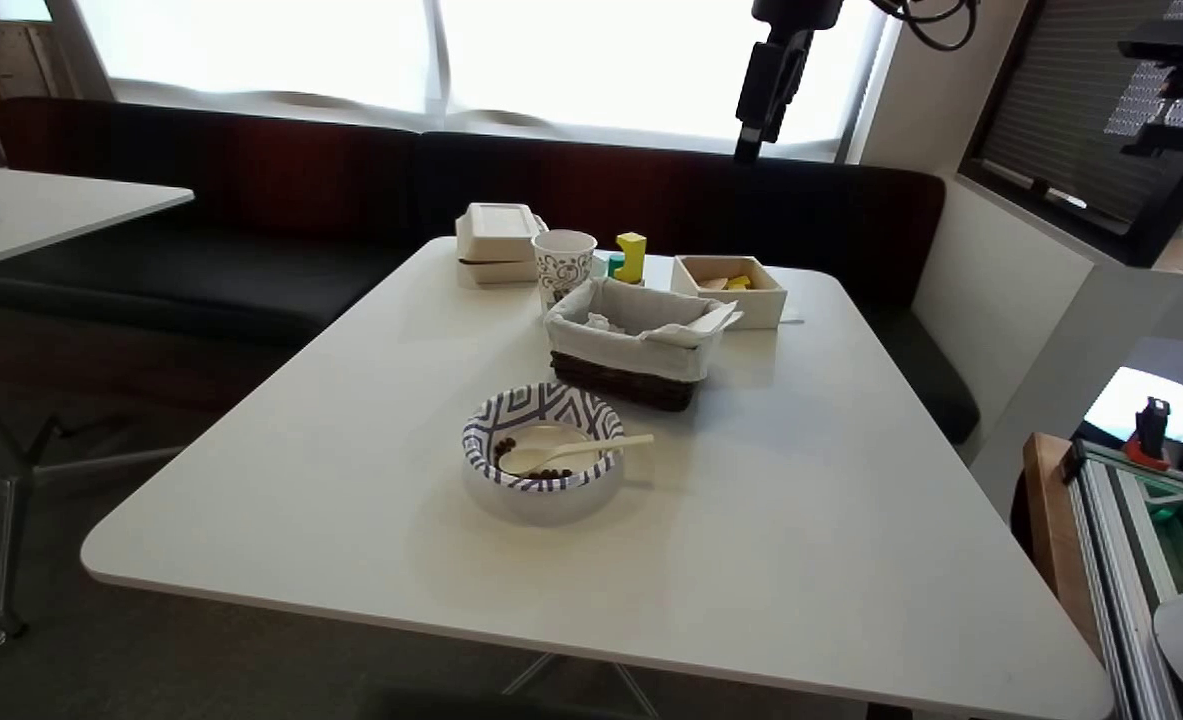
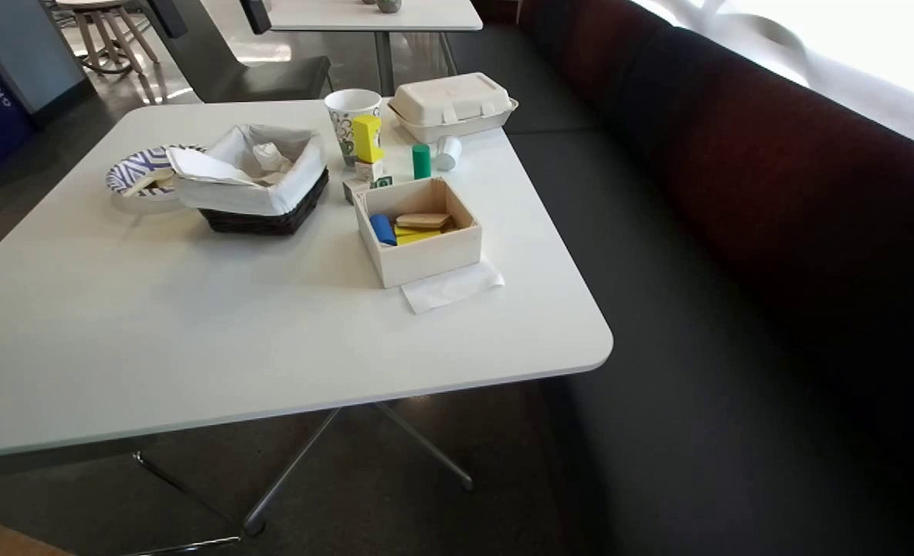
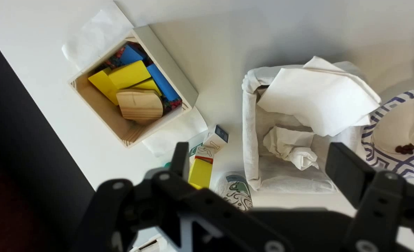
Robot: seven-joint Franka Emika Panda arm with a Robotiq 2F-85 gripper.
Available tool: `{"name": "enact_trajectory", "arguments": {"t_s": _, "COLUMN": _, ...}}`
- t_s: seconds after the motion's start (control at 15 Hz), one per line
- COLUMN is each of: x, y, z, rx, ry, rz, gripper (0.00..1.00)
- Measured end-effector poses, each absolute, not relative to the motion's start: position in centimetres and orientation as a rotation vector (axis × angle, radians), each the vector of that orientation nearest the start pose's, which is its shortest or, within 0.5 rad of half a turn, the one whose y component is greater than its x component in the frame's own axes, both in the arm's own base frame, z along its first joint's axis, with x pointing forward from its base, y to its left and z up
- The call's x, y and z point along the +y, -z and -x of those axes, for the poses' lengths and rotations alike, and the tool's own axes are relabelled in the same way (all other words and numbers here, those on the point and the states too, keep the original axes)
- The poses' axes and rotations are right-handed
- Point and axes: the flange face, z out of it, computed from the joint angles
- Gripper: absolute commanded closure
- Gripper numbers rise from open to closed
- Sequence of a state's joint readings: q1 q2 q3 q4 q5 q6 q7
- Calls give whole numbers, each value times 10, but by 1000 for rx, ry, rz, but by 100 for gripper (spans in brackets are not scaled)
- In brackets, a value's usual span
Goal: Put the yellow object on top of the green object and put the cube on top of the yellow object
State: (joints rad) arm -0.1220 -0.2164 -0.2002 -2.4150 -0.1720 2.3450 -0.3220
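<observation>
The yellow object (image 2: 368, 139) is a small bright block; in an exterior view it appears to stand on a white picture cube (image 2: 369, 171). It also shows in an exterior view (image 1: 632, 258) and the wrist view (image 3: 200, 173). Another picture cube (image 3: 217, 137) lies against that stack. The only green piece showing is an upright green cylinder (image 2: 422, 161) beside the stack; in the wrist view my left finger hides most of it. My gripper (image 3: 265, 161) is open and empty, high above the table. It also shows in both exterior views (image 1: 748, 150) (image 2: 211, 19).
A wooden box (image 2: 426, 266) holds yellow, blue and wooden blocks. A cloth-lined basket (image 1: 623, 350), a patterned bowl (image 1: 543, 480) with a spoon, a tall paper cup (image 2: 346, 127), a small white cup (image 2: 447, 153) and a food box (image 2: 457, 116) stand around the stack.
</observation>
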Motion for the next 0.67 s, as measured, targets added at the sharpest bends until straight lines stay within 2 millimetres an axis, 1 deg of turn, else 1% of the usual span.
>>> {"name": "enact_trajectory", "arguments": {"t_s": 0.2, "x": -161, "y": -406, "z": -457, "rx": -126, "ry": 235, "rz": 3272, "gripper": 0}}
{"name": "enact_trajectory", "arguments": {"t_s": 0.33, "x": -167, "y": -400, "z": -467, "rx": -79, "ry": 253, "rz": 3279, "gripper": 0}}
{"name": "enact_trajectory", "arguments": {"t_s": 0.67, "x": -174, "y": -374, "z": -505, "rx": 51, "ry": 222, "rz": 3281, "gripper": 0}}
